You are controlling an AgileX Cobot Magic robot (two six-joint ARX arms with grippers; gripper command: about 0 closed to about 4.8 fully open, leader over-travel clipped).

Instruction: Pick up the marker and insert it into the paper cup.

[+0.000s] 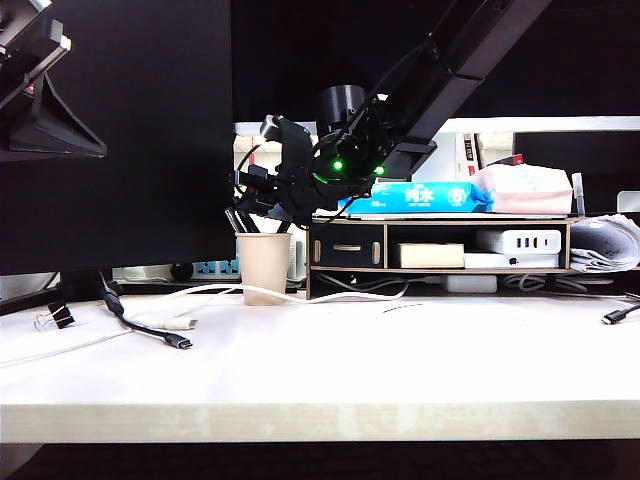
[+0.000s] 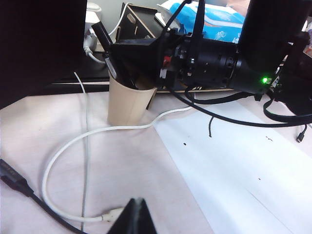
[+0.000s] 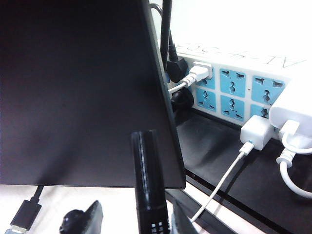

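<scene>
We see the right pincer (image 1: 262,205) partly open above the paper cup (image 1: 264,268), the marker (image 3: 150,190) standing inside; we cannot tell the left pincer's (image 2: 132,217) state.

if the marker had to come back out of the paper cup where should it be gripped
Probably by the marker's upper barrel, coming from above along its lean. Only that end clears the paper cup's rim, and the right gripper already sits open over the cup.

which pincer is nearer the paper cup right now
Right. The right pincer hovers directly over the paper cup, by the marker standing in it. The left pincer sits well back across the table.
</scene>
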